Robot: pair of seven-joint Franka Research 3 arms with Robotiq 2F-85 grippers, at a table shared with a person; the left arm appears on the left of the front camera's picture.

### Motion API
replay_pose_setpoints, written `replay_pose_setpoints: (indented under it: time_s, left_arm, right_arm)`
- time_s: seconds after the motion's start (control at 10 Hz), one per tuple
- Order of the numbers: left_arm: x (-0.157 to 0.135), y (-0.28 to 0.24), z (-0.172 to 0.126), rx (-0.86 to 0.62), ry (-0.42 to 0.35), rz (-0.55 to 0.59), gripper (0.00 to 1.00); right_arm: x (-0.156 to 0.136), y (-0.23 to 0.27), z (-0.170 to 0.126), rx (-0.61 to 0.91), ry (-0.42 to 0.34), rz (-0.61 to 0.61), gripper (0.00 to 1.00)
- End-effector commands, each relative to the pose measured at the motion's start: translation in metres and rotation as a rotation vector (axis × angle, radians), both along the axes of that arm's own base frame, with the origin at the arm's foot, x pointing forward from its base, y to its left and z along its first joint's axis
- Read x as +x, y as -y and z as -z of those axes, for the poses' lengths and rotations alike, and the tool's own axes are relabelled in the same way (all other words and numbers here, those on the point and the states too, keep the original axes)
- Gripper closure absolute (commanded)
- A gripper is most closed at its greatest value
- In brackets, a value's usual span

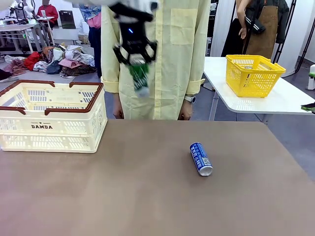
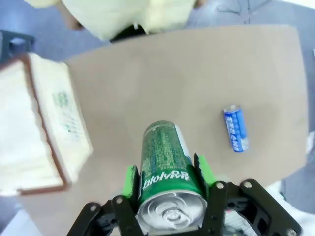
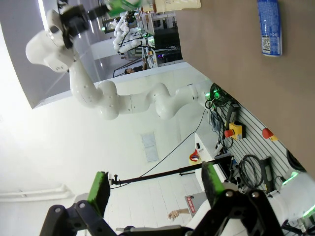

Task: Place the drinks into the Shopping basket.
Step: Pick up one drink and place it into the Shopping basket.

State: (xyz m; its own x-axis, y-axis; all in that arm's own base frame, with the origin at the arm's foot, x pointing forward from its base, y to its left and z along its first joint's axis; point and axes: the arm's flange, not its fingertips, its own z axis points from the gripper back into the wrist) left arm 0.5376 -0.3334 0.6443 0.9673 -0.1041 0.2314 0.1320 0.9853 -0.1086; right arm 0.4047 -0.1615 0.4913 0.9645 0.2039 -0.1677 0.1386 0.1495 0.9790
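Observation:
My left gripper (image 1: 136,60) hangs high above the table in front of the person, shut on a green drink can (image 1: 140,77) that points downward. In the left wrist view the green can (image 2: 165,167) sits between the green pads (image 2: 130,178), silver top toward the camera. A blue drink can (image 1: 201,158) lies on its side on the brown table right of centre, also seen as the blue can (image 2: 236,128) and the blue can (image 3: 269,27). The cream Shopping basket (image 1: 49,129) stands at the table's left, left of and below the held can. My right gripper (image 3: 155,189) is open and holds nothing.
A person in a pale yellow shirt (image 1: 162,54) stands at the far edge of the table, hands down. A yellow basket (image 1: 253,73) sits on a white side table (image 1: 275,101) at the back right. The left arm (image 3: 118,101) shows in the right wrist view.

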Motion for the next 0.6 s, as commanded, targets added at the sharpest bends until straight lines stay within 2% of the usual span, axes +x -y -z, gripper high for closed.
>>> replay_pose_setpoints:
  time_s: [0.0, 0.1, 0.3, 0.4, 0.5]
  left_arm:
    - [0.065, -0.032, -0.039, 0.094, -0.037, 0.218, 1.0]
    - [0.088, -0.066, -0.052, 0.098, -0.076, 0.301, 1.0]
    - [0.121, -0.139, -0.066, 0.121, -0.089, 0.347, 1.0]
    - [0.132, -0.175, -0.059, 0.125, -0.142, 0.303, 1.0]
    - [0.13, -0.206, -0.041, 0.158, -0.222, 0.274, 1.0]
  right_arm:
    - [0.003, -0.003, -0.006, 0.005, -0.015, 0.009, 0.0]
    - [0.003, -0.003, -0.006, 0.005, -0.015, 0.009, 0.0]
    - [0.003, -0.003, -0.006, 0.005, -0.015, 0.009, 0.0]
    - [0.003, -0.003, -0.006, 0.005, -0.015, 0.009, 0.0]
    - [0.003, -0.003, -0.006, 0.005, -0.015, 0.009, 0.0]
